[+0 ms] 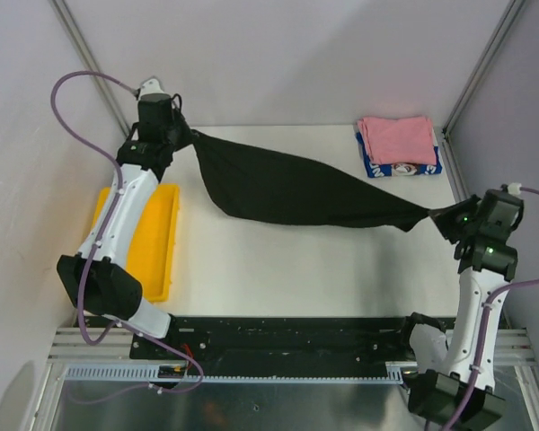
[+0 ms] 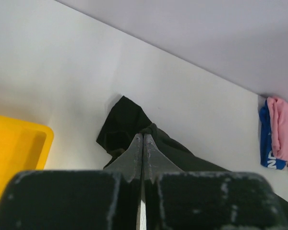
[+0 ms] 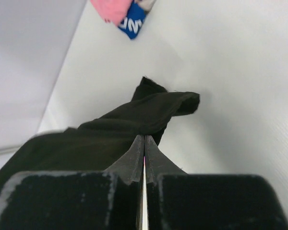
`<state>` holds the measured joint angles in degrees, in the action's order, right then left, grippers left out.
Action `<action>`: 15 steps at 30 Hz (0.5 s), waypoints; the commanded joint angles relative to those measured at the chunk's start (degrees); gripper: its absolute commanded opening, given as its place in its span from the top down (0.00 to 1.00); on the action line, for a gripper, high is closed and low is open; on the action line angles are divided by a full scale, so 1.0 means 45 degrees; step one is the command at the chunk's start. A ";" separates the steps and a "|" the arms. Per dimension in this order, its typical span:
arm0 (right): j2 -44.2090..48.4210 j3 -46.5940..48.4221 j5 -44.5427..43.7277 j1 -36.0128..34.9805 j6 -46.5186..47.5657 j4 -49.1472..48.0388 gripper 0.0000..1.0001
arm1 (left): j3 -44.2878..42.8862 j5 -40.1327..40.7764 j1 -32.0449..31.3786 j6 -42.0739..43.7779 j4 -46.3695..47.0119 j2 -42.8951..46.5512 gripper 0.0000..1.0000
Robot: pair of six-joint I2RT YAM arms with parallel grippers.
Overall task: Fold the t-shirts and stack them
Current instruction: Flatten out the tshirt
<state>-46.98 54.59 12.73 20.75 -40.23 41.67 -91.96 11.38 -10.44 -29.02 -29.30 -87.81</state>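
Note:
The black t-shirt (image 1: 296, 190) hangs stretched above the table between both arms, sagging in the middle. At the back left, my left gripper (image 1: 187, 136) is shut on one end of it; in the left wrist view the cloth (image 2: 127, 127) bunches at the closed fingertips (image 2: 143, 136). Near the right edge my right gripper (image 1: 436, 218) is shut on the other end, and its wrist view shows the black cloth (image 3: 134, 122) draped over the closed tips (image 3: 144, 138). A folded pink t-shirt (image 1: 397, 138) lies on a folded blue-and-white t-shirt (image 1: 404, 168) at the back right corner.
A yellow plastic tray (image 1: 157, 238) sits at the table's left side, partly under the left arm. Grey walls with metal posts close the back and sides. A black rail (image 1: 287, 337) runs along the near edge between the arm bases.

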 commanded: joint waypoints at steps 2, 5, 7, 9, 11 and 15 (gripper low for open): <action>-0.0392 0.0905 0.1528 0.1722 0.0601 -0.0270 1.00 | -0.0027 -0.0497 0.0698 -0.0529 0.0170 0.0951 1.00; -0.0767 0.0947 0.1719 0.1854 0.0549 -0.0334 1.00 | 0.0464 -0.0997 0.1037 -0.0718 0.0164 0.1146 1.00; -0.0994 0.0943 0.1824 0.1883 0.0562 -0.0481 1.00 | 0.0717 -0.1379 0.1159 -0.0769 0.0163 0.1250 1.00; -0.1256 0.0952 0.1981 0.1846 0.0620 -0.0469 1.00 | 0.1205 -0.2065 0.1194 -0.1050 0.0158 0.1476 1.00; -0.1473 0.0867 0.2119 0.1661 0.0736 -0.0260 1.00 | 0.2494 -0.3081 0.1193 -0.1970 0.0162 0.2104 1.00; -0.1433 -0.0397 0.2265 0.1289 0.1126 -0.0031 0.99 | 0.6794 -0.3210 0.1172 -0.3652 0.0172 0.4286 1.00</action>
<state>-54.04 56.07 20.91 27.62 -37.80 41.25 -74.30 0.23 -5.43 -37.60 -27.44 -77.38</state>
